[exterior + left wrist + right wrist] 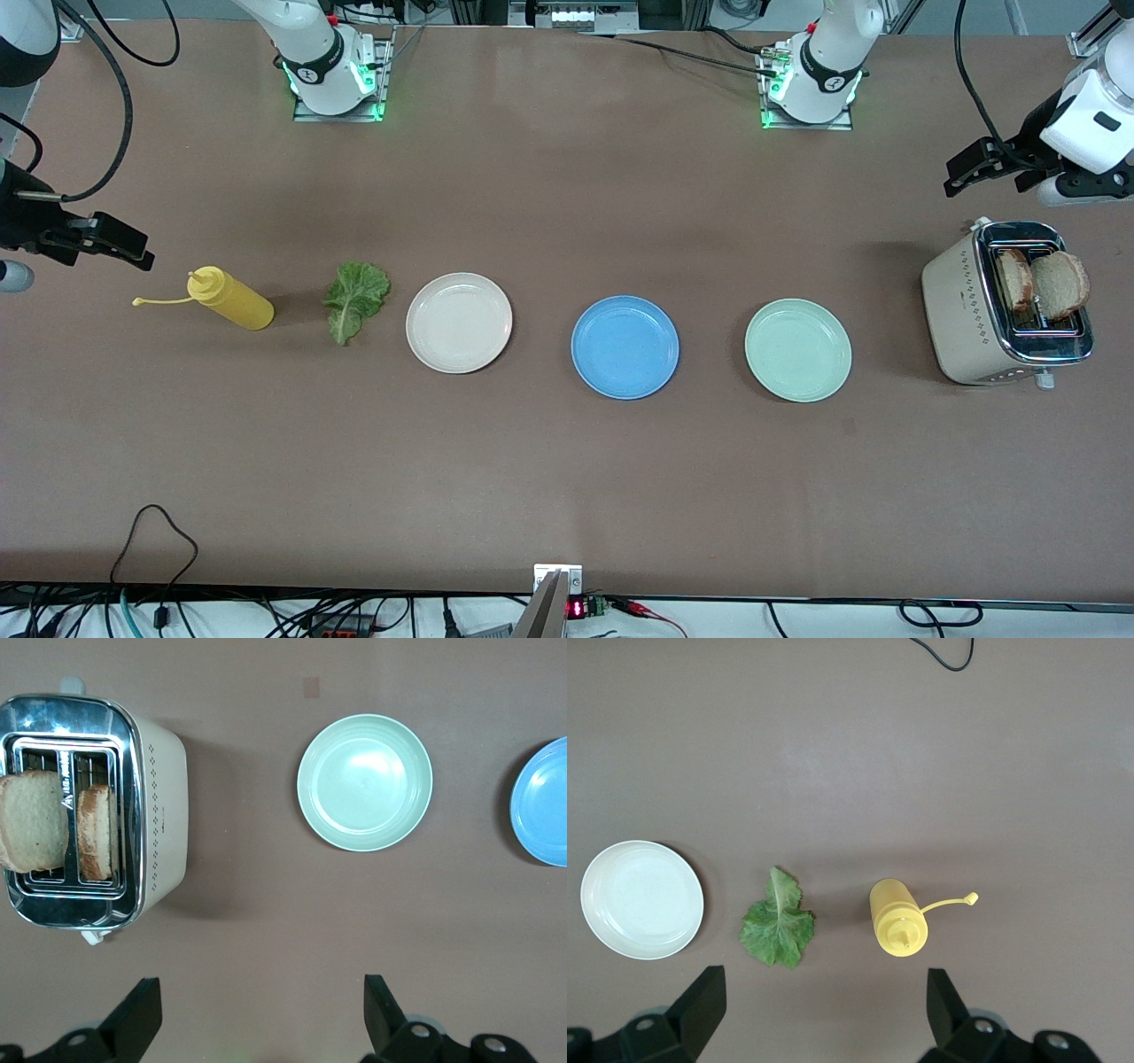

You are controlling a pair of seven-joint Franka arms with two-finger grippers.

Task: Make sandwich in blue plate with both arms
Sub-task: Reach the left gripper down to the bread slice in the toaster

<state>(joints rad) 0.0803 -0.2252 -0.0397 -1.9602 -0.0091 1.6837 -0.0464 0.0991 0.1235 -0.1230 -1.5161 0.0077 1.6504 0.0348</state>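
Blue plate (pixel 625 346) sits mid-table between cream plate (pixel 459 322) and mint plate (pixel 797 350); toast slices (pixel 1044 282) stand in the toaster (pixel 961 310), lettuce leaf (pixel 354 299) beside the mustard bottle (pixel 232 299). Left wrist view: left gripper (pixel 262 1012) spread wide, empty, above table near the toaster. Right wrist view: right gripper (pixel 827 1005) spread wide, empty, near the lettuce.

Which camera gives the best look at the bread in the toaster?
The left wrist view: it looks straight down on the toaster, so both toast slices show clearly, standing in their slots. The front view shows the same slices smaller, at the left arm's end of the table. The right wrist view shows no bread.
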